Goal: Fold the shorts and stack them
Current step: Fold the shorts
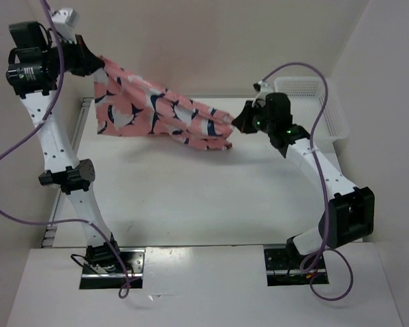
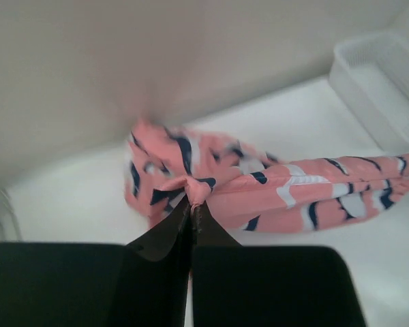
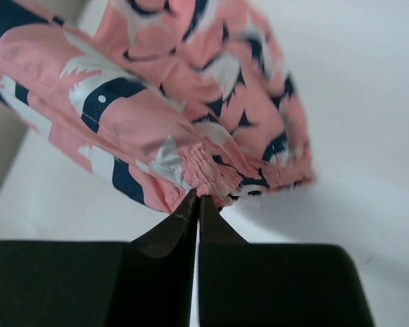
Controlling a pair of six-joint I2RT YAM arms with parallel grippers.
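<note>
A white table (image 1: 191, 204), flat and bright. Plain cream walls (image 1: 211, 41) behind and on both sides, close around. In the far right corner, a white basket (image 1: 335, 119) full of little holes. Soft light all over, only faint grey shadows.

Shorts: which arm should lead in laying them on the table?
Right, likely. The right claw pinches the shorts at the end that seems lower, well above the table; the left claw holds its end raised at the far left.
</note>
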